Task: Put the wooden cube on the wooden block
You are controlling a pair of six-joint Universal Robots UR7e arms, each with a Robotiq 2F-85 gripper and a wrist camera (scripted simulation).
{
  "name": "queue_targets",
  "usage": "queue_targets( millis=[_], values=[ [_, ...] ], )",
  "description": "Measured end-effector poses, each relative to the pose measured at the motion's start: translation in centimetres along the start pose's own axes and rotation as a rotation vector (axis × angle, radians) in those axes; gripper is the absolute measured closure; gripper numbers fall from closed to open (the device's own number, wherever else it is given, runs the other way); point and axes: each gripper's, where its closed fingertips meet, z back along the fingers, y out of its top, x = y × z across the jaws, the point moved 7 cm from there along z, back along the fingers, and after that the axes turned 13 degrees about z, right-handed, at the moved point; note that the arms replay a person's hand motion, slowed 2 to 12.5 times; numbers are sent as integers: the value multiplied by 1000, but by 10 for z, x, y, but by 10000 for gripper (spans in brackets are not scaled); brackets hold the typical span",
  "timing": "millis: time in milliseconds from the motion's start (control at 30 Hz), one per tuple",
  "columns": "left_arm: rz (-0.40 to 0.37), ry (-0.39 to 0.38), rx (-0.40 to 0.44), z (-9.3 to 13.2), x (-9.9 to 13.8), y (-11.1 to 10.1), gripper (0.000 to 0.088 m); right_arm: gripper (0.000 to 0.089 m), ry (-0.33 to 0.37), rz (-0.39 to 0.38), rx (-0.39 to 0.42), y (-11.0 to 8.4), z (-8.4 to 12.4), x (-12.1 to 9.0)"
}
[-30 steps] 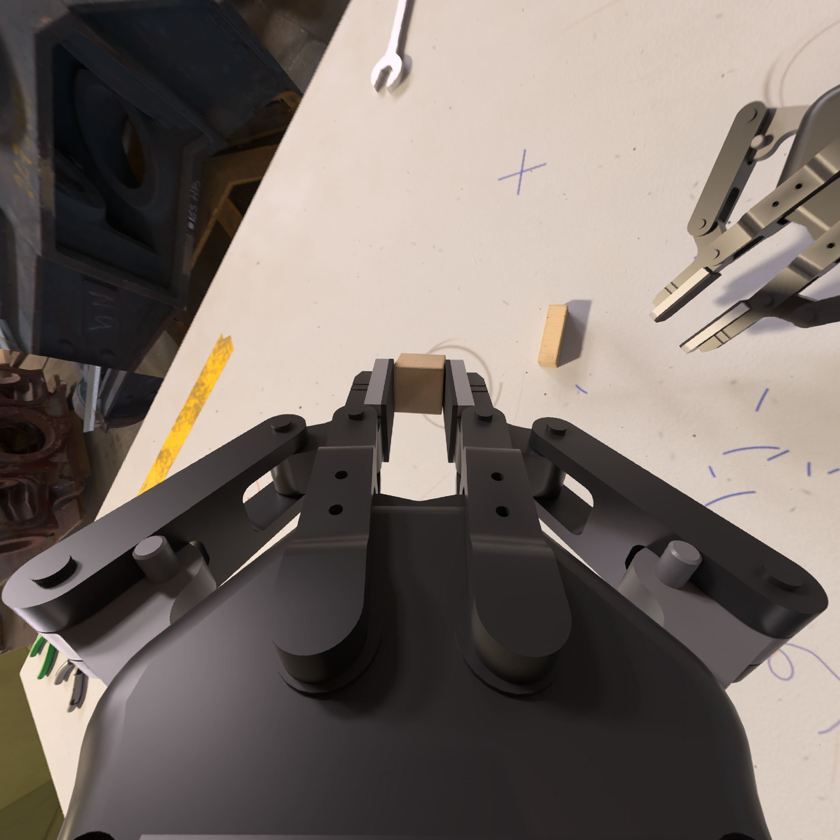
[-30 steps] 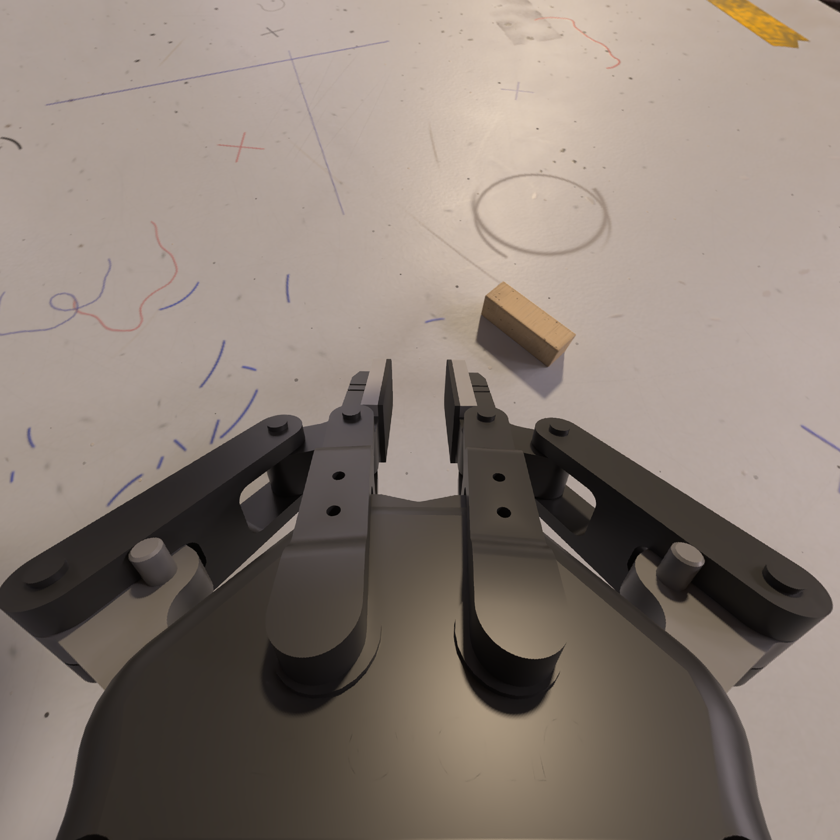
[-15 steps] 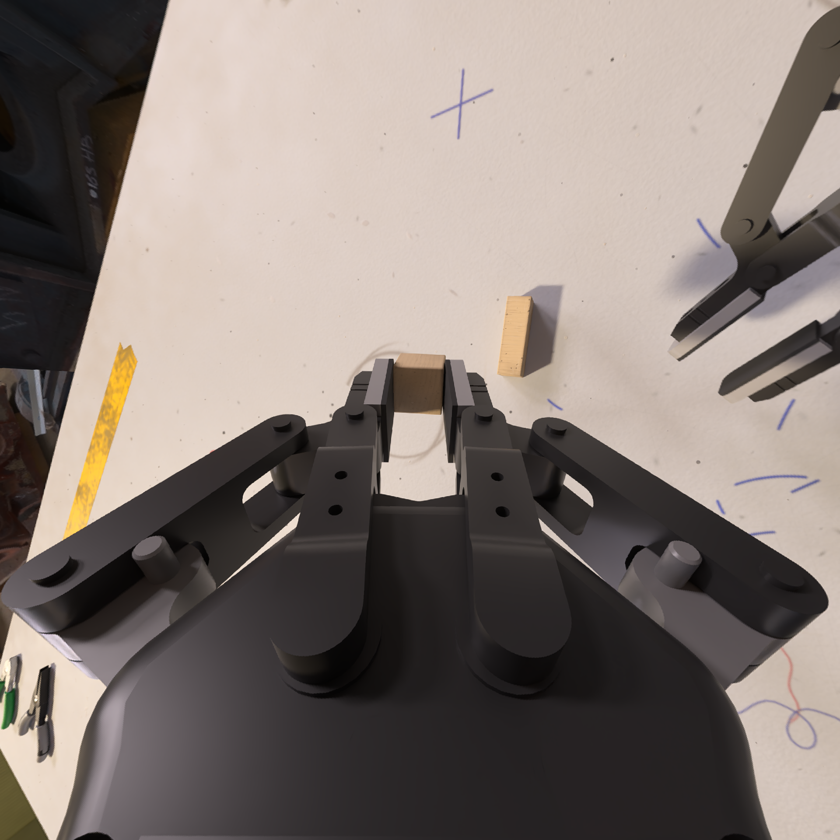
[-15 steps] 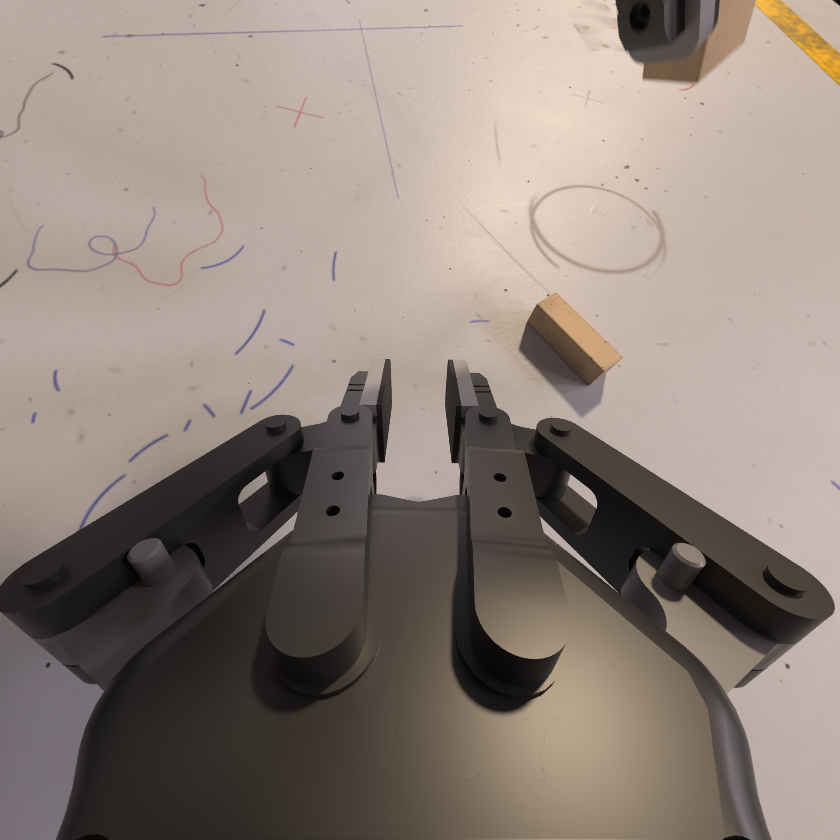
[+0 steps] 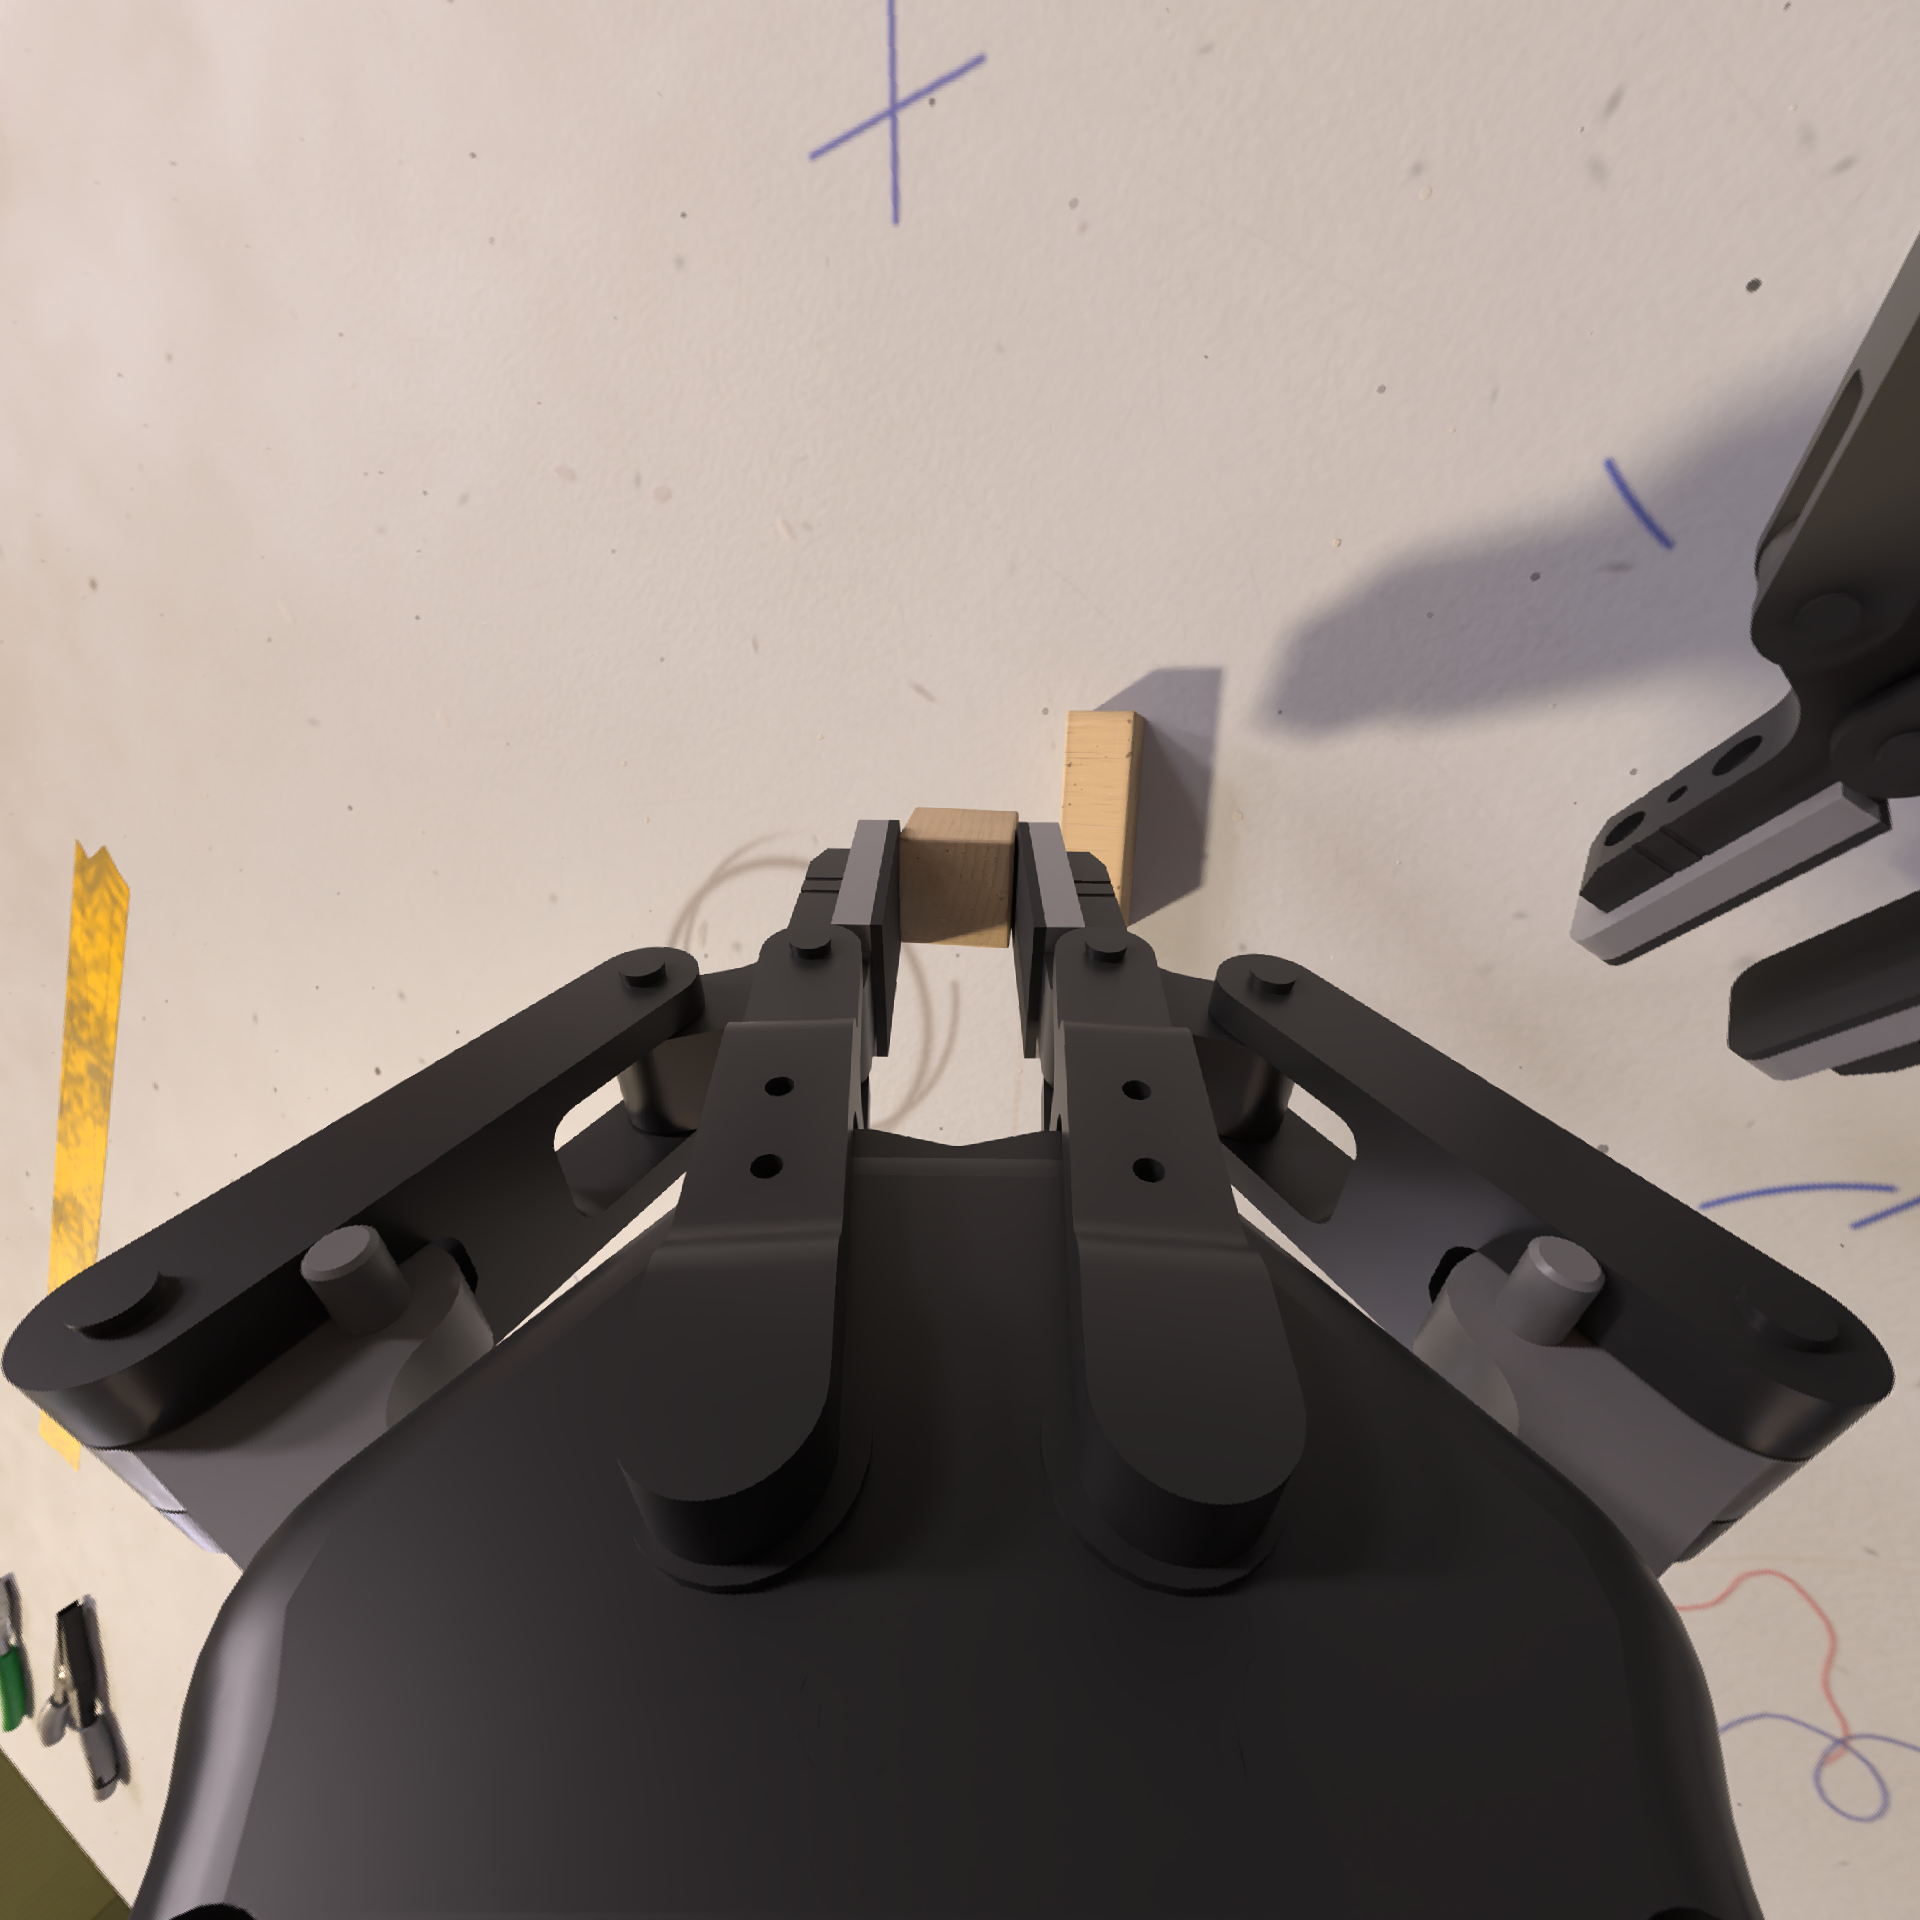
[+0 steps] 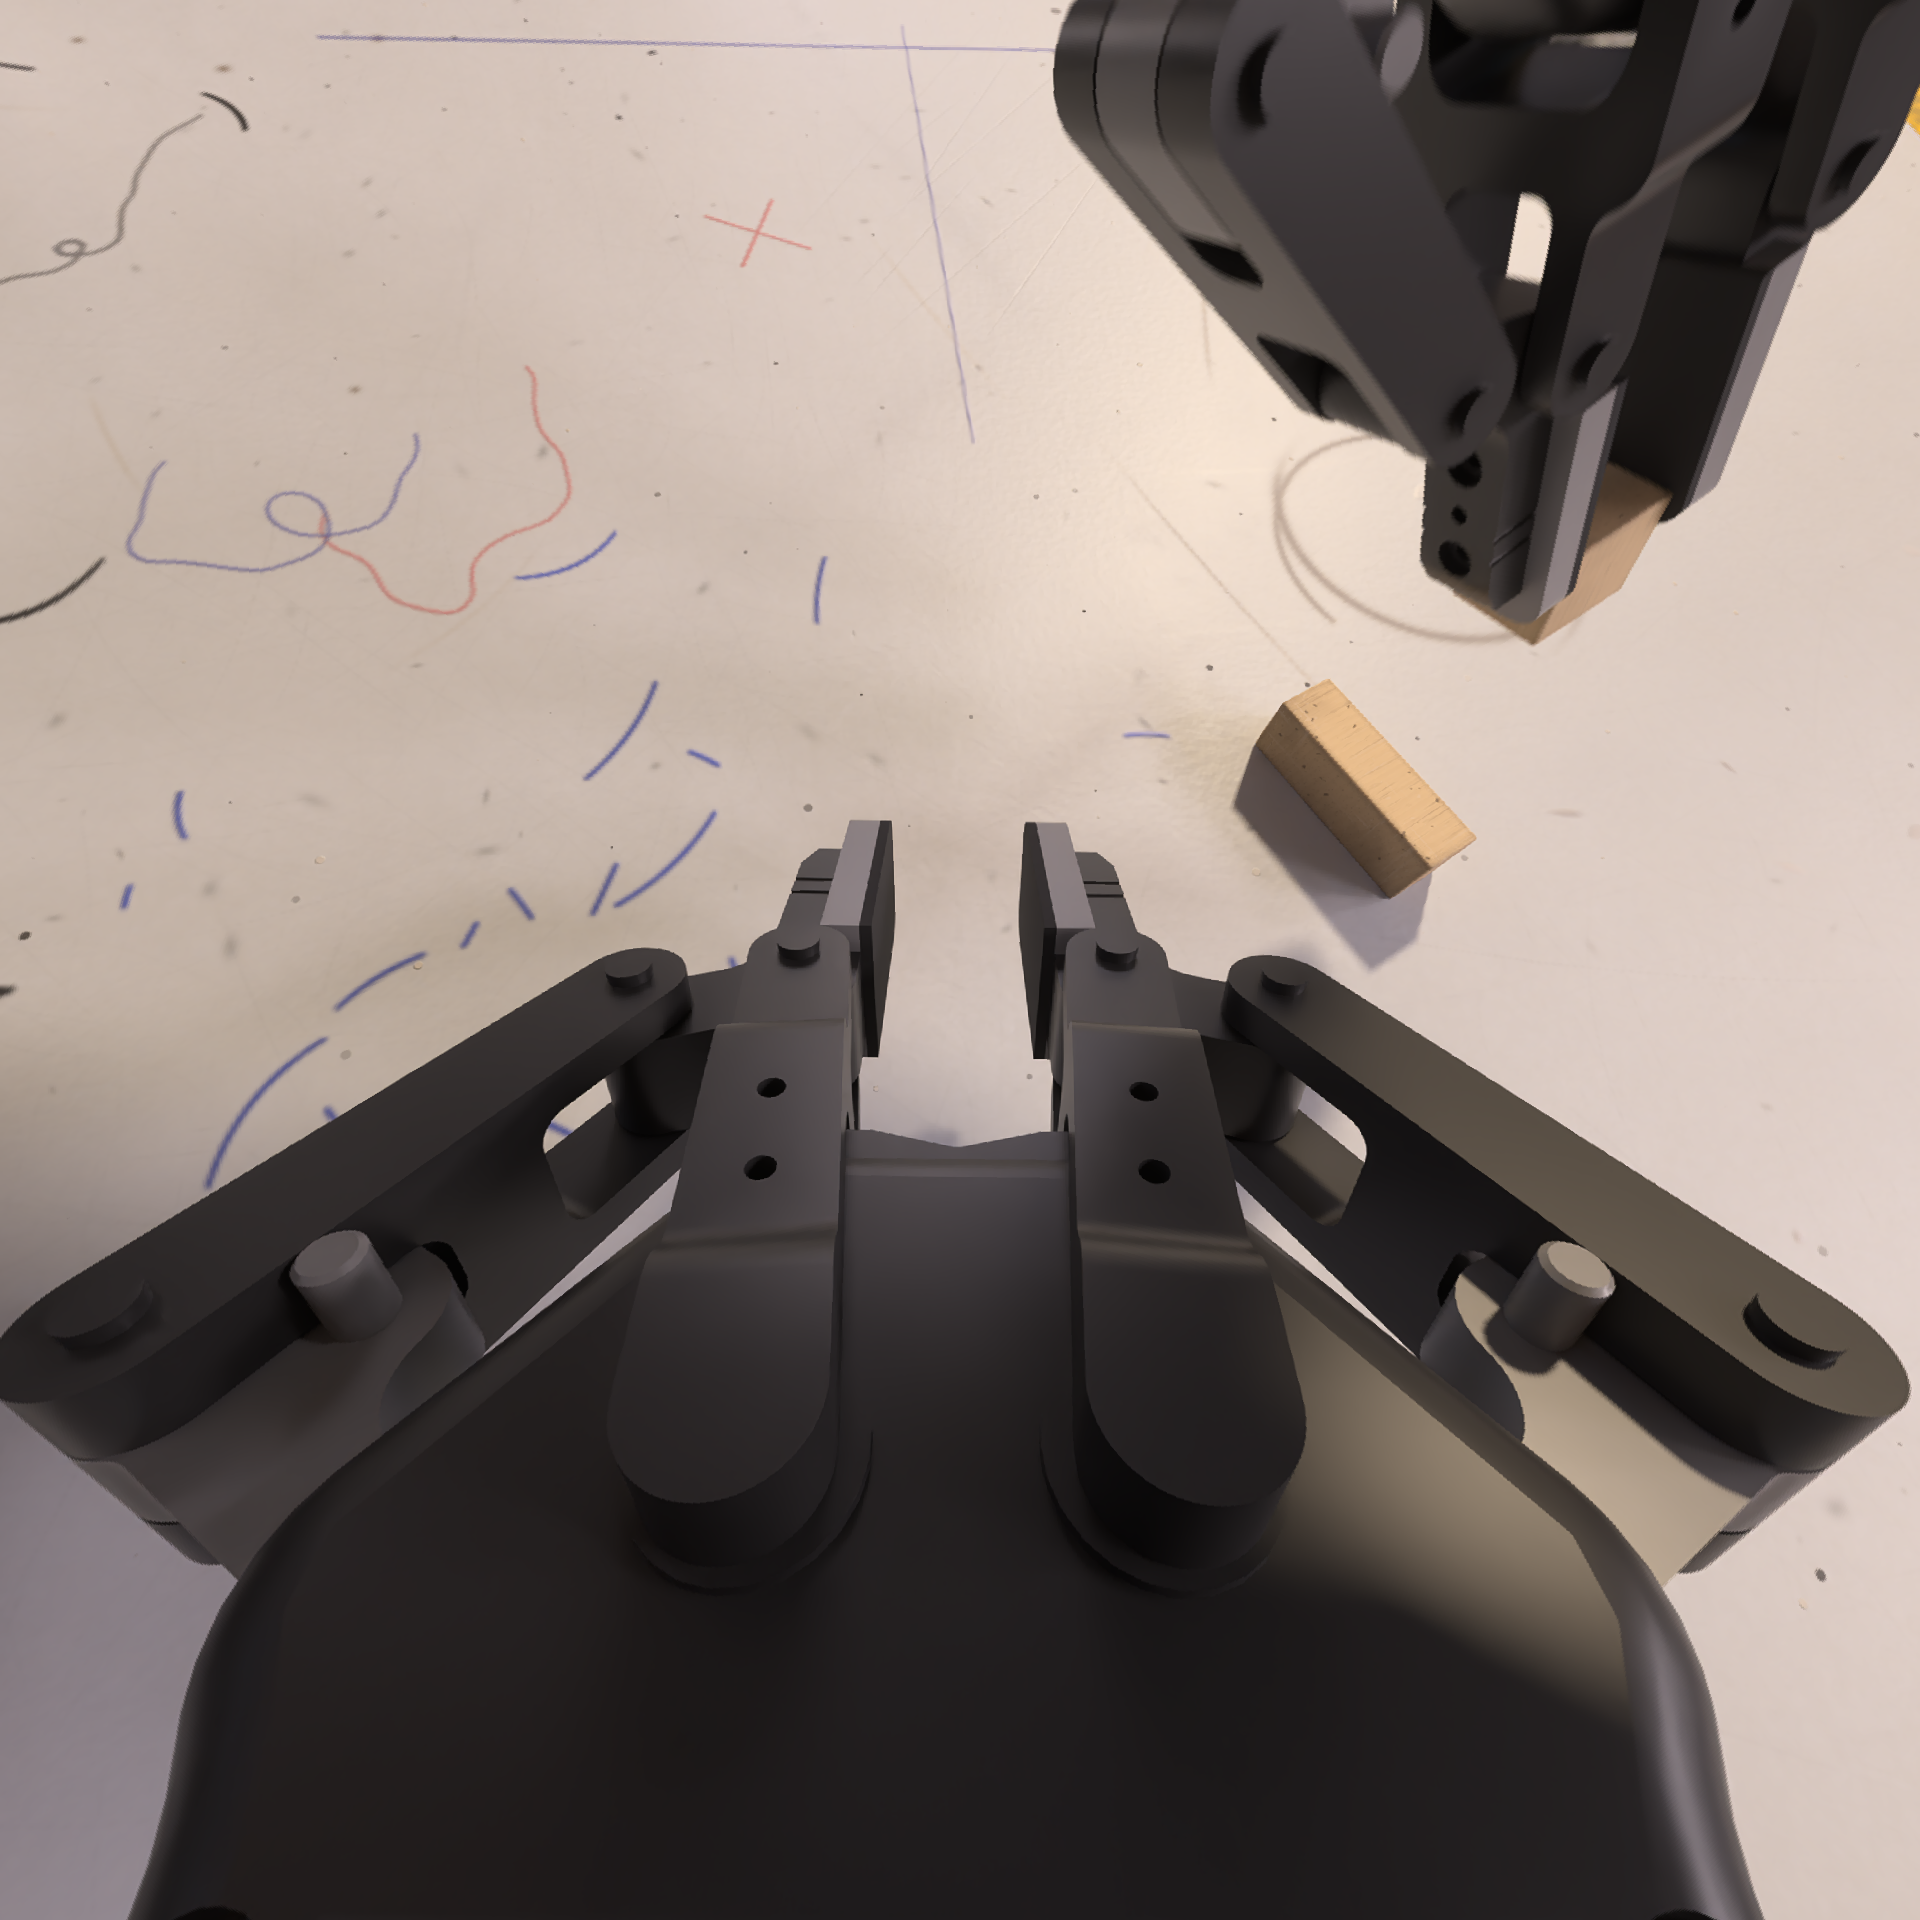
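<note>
Left gripper (image 5: 957, 883) around square-cut wooden cube (image 5: 956, 878)

My left gripper (image 5: 956, 883) points down at the table with both pads pressed flat against the wooden cube (image 5: 957, 878) held off the surface, while my right gripper (image 6: 957, 883) hangs low alongside, fingers parallel with a narrow gap between them and nothing inside.

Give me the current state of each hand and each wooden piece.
left hand: shut on the wooden cube, above the table.
wooden cube: gripped between the fingers, not yet on the wooden block.
wooden block: lying on the table, nothing on it.
right hand: open, empty, near the wooden block.
</note>
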Motion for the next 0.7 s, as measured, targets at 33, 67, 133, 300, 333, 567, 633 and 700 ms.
queue_targets(
  millis=[33, 67, 133, 300, 333, 567, 633, 700],
  values=[
    [-6, -2, -8, -3, 1, 0, 687, 671, 1, 0, 1, 0, 0, 0],
    [-12, -4, -13, -5, 3, 1, 687, 671, 2, -1, 1, 0, 0, 0],
    [-20, -9, -25, -10, 6, 1, 687, 671, 4, -2, 1, 0, 0, 0],
    [-21, -27, -53, -20, 11, 1, 687, 672, 8, -3, 3, 0, 1, 0],
    [-23, -30, -55, -22, 13, 1, 687, 672, 9, -3, 4, 0, 1, 0],
    [-9, -45, -71, -30, 17, -2, 685, 672, 10, -5, 5, -1, 1, 0],
    [-3, -44, -67, -30, 17, -2, 685, 672, 9, -5, 5, -1, 1, 0],
    [6, -51, -60, -28, 17, -3, 685, 672, 10, -5, 5, -1, 1, 0]
  ],
)
